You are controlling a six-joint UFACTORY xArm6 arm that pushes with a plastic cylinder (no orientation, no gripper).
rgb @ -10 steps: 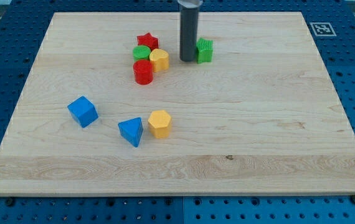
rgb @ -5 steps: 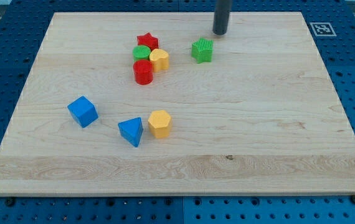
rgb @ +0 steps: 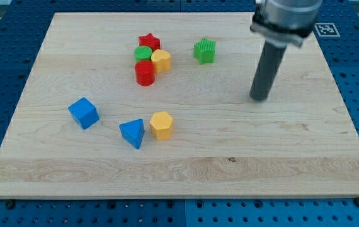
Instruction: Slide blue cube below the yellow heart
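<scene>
my tip [rgb: 259, 98] on bare board, touching nothing (no fingers) | blue cube [rgb: 83, 113] far left | yellow heart [rgb: 161, 60] at top

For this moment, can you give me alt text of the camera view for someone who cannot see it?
My tip rests on a wooden board at the view's right, apart from every block. The blue cube sits at the left, the yellow heart near the top beside red and green blocks.
</scene>
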